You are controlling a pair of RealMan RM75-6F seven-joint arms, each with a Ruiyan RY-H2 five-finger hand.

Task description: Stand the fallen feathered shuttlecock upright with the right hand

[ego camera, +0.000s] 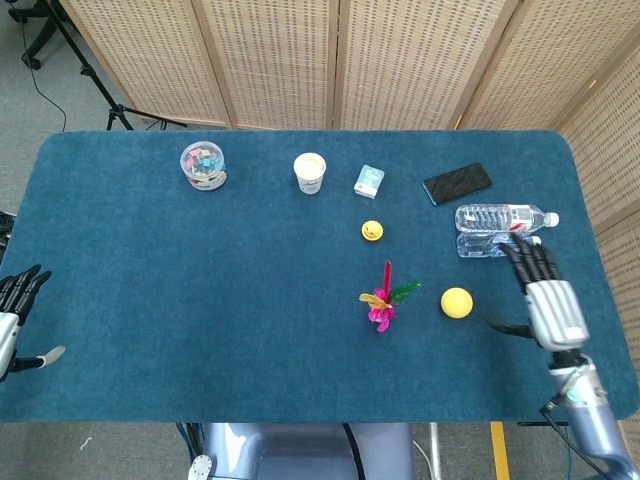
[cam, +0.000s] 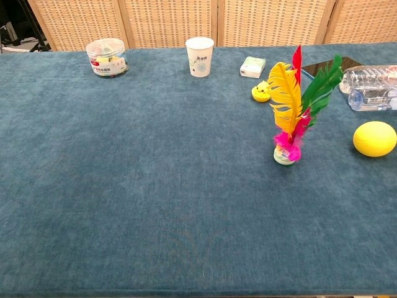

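One broad surface (ego camera: 200,330) covered in deep blue carpet-like cloth fills both views, with woven cane screens (ego camera: 270,60) standing behind its far edge. Two clear plastic water bottles (ego camera: 505,218) lie on their sides, one just beside the other, near the right edge; their labels are too small to read. At the near right, the right hand (ego camera: 548,300) hovers flat over the cloth with its fingers stretched apart and nothing in it, the fingertips reaching toward the nearer bottle. The left hand (ego camera: 12,312) shows at the left edge, fingers likewise spread and holding nothing. A black smartphone (ego camera: 457,183) lies face up near the bottles. The feathered shuttlecock (cam: 291,105), with yellow, red, green and pink plumes, stands upright on its round base near the middle right, apart from both hands. A round clear plastic tub (cam: 107,57) of coloured bits sits far left, and a white paper cup (cam: 200,56) bearing an unreadable print stands mid-back. A yellow foam ball (cam: 374,138) rests right of the shuttlecock. A small pale green box (cam: 252,66) and a tiny yellow duck (cam: 261,93) lie behind.
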